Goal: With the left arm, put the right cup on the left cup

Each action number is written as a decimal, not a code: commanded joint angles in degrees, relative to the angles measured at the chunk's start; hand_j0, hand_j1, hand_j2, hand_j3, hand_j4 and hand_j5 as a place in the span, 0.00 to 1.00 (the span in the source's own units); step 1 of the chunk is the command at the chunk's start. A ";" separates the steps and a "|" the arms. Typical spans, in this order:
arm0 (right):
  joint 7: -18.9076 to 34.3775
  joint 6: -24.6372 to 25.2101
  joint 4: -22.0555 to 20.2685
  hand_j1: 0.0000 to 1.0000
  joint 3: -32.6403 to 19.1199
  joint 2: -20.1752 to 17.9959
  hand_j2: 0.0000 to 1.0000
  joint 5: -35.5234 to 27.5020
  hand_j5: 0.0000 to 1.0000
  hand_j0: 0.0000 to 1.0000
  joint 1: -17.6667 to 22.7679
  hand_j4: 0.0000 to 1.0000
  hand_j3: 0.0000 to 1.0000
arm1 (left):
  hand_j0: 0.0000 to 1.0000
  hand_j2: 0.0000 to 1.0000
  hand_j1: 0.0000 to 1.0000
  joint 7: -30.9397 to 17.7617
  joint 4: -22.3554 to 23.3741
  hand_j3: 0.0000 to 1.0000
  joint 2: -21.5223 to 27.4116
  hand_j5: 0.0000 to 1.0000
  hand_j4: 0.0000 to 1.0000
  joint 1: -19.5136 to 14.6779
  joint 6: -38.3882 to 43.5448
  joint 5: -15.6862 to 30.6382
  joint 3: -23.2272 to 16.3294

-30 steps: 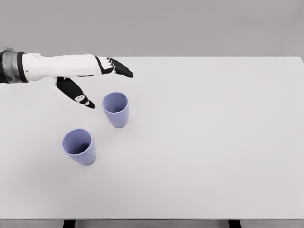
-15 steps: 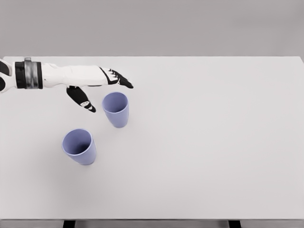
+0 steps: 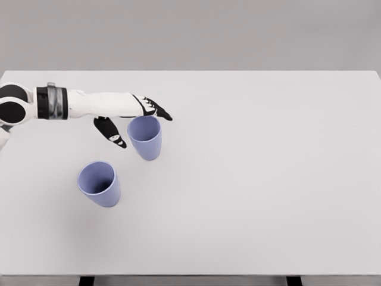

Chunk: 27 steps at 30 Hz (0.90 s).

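Two lavender cups stand upright on the white table (image 3: pixel 268 179). The right cup (image 3: pixel 146 138) is farther back, and the left cup (image 3: pixel 99 184) is nearer and to its left. My left hand (image 3: pixel 138 122) reaches in from the left at the right cup's rim. Its fingers (image 3: pixel 158 111) stretch over the far edge of the rim, and the thumb (image 3: pixel 113 134) hangs just left of the cup wall. The hand is open and holds nothing. The right arm is out of view.
The table's front edge runs along the bottom of the picture, with dark legs showing beneath it. A grey wall rises behind the table's far edge.
The left arm has pushed farther right and slightly down. The fingers now lie over the right cup's rim and the thumb has closed in beside its wall. Both cups are unmoved.
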 commanded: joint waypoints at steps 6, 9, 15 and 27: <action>0.02 -0.03 0.01 1.00 0.00 0.00 1.00 0.06 1.00 1.00 -0.09 1.00 1.00 | 1.00 1.00 1.00 0.02 0.41 1.00 -1.67 1.00 1.00 0.09 0.16 -1.00 0.11; 0.02 -0.03 0.01 1.00 0.00 0.00 1.00 0.06 1.00 1.00 0.00 1.00 1.00 | 1.00 1.00 1.00 0.02 0.41 1.00 -1.75 1.00 1.00 0.09 0.16 -1.09 0.11; 0.02 -0.03 0.01 1.00 0.00 0.00 1.00 0.06 1.00 1.00 -0.09 1.00 1.00 | 1.00 1.00 1.00 0.02 0.58 1.00 -1.84 1.00 1.00 0.97 0.16 -1.79 0.20; 0.02 -0.03 0.01 1.00 0.00 0.00 1.00 0.06 1.00 1.00 -0.09 1.00 1.00 | 0.70 0.70 0.70 0.02 1.28 0.70 -1.31 0.70 0.70 1.41 0.16 -1.09 0.20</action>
